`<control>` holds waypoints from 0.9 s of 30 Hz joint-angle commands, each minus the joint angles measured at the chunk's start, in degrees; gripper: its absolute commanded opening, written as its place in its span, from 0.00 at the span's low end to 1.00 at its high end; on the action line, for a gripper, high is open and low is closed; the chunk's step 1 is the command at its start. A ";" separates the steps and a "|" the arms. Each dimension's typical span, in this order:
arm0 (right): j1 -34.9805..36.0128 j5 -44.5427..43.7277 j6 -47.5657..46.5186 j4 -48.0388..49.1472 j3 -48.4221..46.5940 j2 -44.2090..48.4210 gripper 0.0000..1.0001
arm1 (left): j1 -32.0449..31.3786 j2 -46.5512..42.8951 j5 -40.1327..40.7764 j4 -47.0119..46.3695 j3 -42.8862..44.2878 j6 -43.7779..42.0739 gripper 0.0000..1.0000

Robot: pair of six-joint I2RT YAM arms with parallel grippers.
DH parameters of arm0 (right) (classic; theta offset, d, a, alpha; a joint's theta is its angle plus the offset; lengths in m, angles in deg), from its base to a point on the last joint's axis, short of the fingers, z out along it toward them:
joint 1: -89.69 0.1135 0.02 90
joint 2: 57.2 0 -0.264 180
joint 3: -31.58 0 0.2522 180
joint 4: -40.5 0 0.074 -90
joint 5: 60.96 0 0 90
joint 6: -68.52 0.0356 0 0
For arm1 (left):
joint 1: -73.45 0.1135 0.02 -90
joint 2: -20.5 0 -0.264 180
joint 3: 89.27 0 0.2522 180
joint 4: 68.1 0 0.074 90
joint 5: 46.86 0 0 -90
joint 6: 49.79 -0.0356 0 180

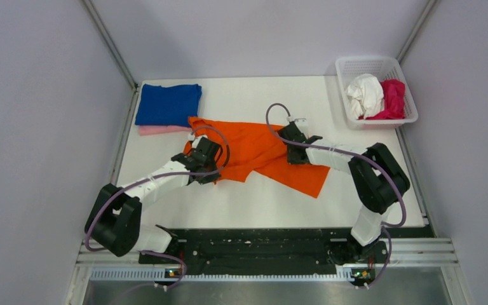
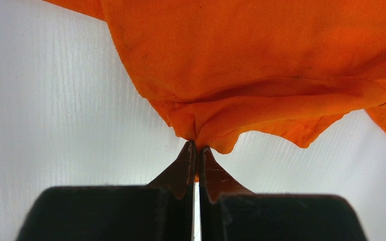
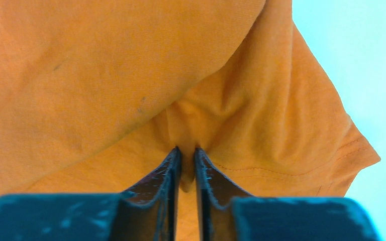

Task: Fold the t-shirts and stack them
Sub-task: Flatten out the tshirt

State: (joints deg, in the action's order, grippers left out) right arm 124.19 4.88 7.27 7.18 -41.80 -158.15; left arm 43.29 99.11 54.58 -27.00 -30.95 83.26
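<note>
- orange t-shirt [image 1: 254, 149]: lies rumpled, partly spread, mid tabletop [image 1: 241, 203]; its left tip reaches close to the stack at the far left corner, and one part trails toward the near right.
- left end effector [image 2: 197, 147]: jaws nearly closed, pinching a bunched fold at the orange t-shirt's left edge, bare tabletop to either side in the left wrist view.
- right end effector [image 3: 186, 149]: jaws narrow, clamped on a pucker of the orange t-shirt on its right side, a stitched hem just to the right of the pinch.
- blue t-shirt [image 1: 168, 103]: folded, far left corner, lying on the pink t-shirt [image 1: 162, 129], of which only the near strip shows.
- basket [image 1: 368, 61]: far right corner; white t-shirt [image 1: 365, 94] and magenta t-shirt [image 1: 393, 98] crumpled inside, side by side, white on the left.
</note>
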 commanded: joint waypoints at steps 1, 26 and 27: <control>0.15 -2.19 0.84 -0.52 1.19 3.00 0.08 | 0.67 -2.36 1.57 -1.27 0.89 0.03 0.00; -7.16 0.13 -19.45 -3.06 -8.14 51.60 0.00 | 4.86 -27.80 18.15 0.46 34.56 -11.34 0.00; -7.17 1.25 -19.90 -3.92 -9.87 53.27 0.00 | 4.85 -28.62 18.41 0.69 36.07 -12.53 0.00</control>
State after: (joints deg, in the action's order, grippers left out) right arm 117.22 2.32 -6.46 3.82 -43.46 -111.73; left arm 47.86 75.07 68.26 -26.66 -1.31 76.15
